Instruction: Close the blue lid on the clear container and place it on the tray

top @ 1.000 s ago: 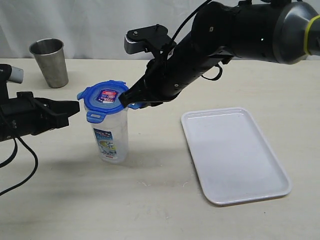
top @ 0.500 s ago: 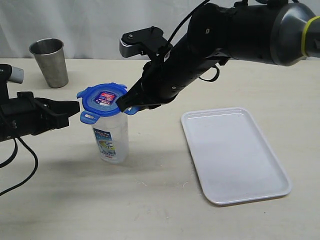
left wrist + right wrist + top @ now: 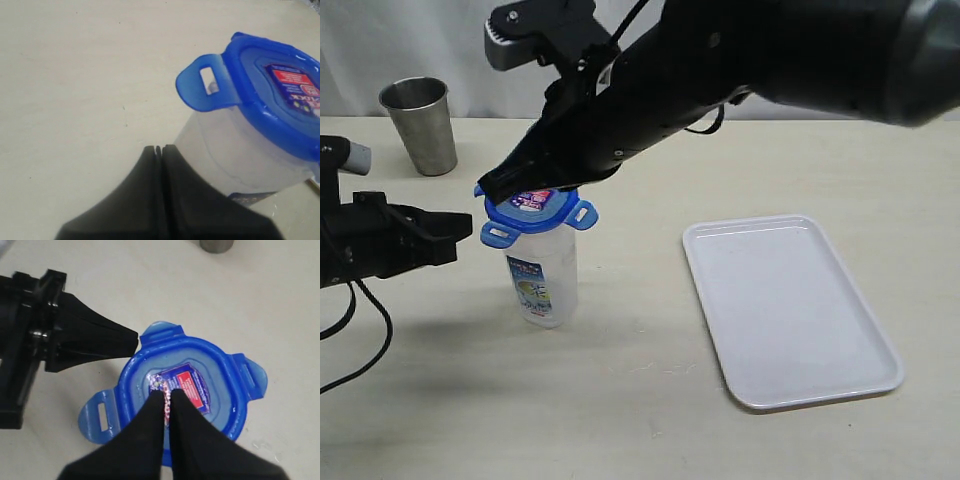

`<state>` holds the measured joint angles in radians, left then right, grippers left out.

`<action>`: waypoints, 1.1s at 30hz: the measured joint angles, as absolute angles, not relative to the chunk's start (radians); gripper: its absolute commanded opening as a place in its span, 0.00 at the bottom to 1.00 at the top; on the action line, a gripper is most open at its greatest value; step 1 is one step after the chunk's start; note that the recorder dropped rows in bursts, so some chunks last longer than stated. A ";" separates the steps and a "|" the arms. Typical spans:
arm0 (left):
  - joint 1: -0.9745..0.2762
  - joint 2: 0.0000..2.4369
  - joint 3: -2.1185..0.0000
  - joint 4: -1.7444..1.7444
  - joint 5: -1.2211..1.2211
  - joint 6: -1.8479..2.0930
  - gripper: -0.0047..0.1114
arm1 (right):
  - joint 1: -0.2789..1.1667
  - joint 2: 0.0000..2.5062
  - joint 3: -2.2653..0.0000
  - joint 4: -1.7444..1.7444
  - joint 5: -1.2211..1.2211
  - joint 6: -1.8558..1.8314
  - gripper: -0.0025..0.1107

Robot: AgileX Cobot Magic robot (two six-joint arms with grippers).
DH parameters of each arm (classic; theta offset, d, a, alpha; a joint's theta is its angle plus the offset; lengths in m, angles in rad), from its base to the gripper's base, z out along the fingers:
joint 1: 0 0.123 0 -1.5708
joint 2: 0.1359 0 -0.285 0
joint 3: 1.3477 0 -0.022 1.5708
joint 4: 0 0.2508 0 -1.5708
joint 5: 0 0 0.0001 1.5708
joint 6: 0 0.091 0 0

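The blue lid (image 3: 542,213) lies on top of the clear container (image 3: 542,275), which stands upright left of the tray (image 3: 788,306); its flaps stick out sideways. My right gripper (image 3: 500,186) is shut with nothing in it, tips over the lid's sticker (image 3: 182,390) in the right wrist view (image 3: 167,393); whether they touch it I cannot tell. My left gripper (image 3: 465,227) is shut and empty, pointing at the lid from the left, close to its rim. In the left wrist view its tips (image 3: 158,148) sit beside the container wall (image 3: 235,155), under a raised flap (image 3: 202,82).
A grey steel cup (image 3: 419,125) stands at the back left. The white tray lies flat to the right of the container with nothing on it. My right arm stretches across the table above the container.
My right gripper has swung left and up from the lid's right edge to over its top. The lid now sits flatter on the container. My left gripper barely moved.
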<state>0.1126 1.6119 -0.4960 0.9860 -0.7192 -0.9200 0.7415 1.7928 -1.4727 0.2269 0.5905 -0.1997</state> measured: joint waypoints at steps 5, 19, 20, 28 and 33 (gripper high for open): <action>0.113 1.612 -0.496 1.002 -0.719 -0.920 0.04 | 0.742 1.882 -1.551 0.227 0.654 -0.192 0.06; 0.113 1.612 -0.496 1.017 -0.719 -0.918 0.04 | 0.744 1.929 -1.596 0.235 0.705 -0.191 0.06; 0.113 1.612 -0.496 1.020 -0.719 -0.918 0.04 | 0.744 1.929 -1.596 0.237 0.703 -0.191 0.06; 0.113 1.612 -0.496 1.110 -0.783 -0.848 0.04 | 0.744 1.919 -1.600 0.233 0.731 -0.191 0.06; 0.106 1.612 -0.497 1.238 -0.596 -0.824 0.04 | 0.744 1.917 -1.600 0.219 0.738 -0.191 0.06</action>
<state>0.1060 1.6119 -0.4968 1.2382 -0.5964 -0.8244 0.7440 1.9172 -1.5995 0.2193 0.7380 -0.1908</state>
